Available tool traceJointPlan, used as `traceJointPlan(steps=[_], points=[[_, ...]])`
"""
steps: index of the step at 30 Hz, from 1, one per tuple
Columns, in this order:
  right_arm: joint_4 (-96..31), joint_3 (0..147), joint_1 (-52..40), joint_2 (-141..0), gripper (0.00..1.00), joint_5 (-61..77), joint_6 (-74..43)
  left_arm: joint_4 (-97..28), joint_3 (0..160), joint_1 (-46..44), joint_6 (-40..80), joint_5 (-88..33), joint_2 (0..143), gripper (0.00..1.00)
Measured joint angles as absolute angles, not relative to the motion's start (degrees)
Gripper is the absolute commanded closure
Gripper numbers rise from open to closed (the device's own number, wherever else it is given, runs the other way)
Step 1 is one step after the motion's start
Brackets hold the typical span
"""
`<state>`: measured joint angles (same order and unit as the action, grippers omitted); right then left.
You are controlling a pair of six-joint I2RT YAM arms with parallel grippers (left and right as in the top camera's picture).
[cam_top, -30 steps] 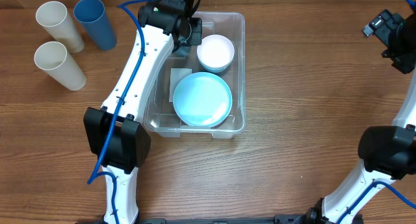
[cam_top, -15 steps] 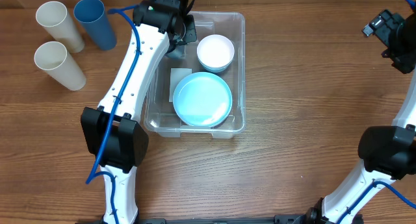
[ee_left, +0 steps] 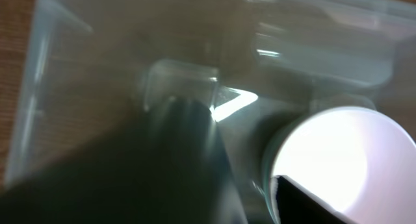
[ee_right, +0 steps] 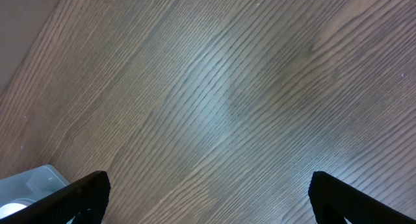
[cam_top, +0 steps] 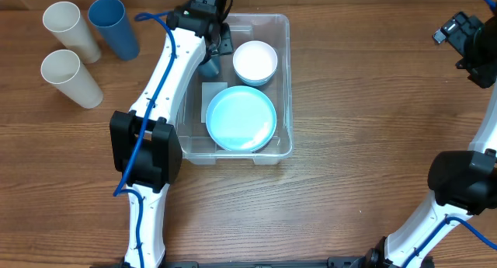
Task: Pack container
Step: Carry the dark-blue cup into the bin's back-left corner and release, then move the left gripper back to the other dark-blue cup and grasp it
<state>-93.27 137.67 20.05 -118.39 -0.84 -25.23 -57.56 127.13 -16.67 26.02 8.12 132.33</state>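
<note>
The clear container [cam_top: 286, 81] sits mid-table and holds a white bowl [cam_top: 255, 62] at the back and a light blue plate [cam_top: 241, 119] at the front. My left gripper [cam_top: 213, 50] reaches into its back left corner, jaws apart. A dark blue cup-like thing [cam_top: 209, 67] stands just below the fingers; in the left wrist view it is a dark blur [ee_left: 130, 172] with a gap between it and my right finger [ee_left: 305, 201]. The white bowl [ee_left: 344, 152] lies beside that finger. My right gripper [cam_top: 464, 36] hangs open over bare wood at the far right, nothing between its fingers [ee_right: 88, 191].
Two cream cups [cam_top: 62, 26] [cam_top: 71, 78] and a blue cup [cam_top: 113, 26] stand at the table's back left. A white label [cam_top: 213, 93] shows through the container floor. The container's corner [ee_right: 32, 185] appears at the lower left of the right wrist view.
My left gripper's jaws have spread and the arm has shifted slightly; the dark cup now shows free below the fingers. The right arm has not moved.
</note>
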Motion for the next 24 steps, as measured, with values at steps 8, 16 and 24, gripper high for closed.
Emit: traceJointPlan(steps=[8,16,24], points=[[-93.27,137.67,20.05,-118.39,0.0,-0.86,-25.21,-53.36,128.18,-16.49,23.81,11.18,132.38,0.07],[-93.25,137.67,20.03,-118.39,0.0,-0.86,-25.26,-58.26,136.18,-16.49,22.15,11.7,132.38,0.07],[-93.25,137.67,20.03,-118.39,0.0,-0.86,-25.23,-72.27,152.48,-16.51,21.69,11.55,132.44,0.18]])
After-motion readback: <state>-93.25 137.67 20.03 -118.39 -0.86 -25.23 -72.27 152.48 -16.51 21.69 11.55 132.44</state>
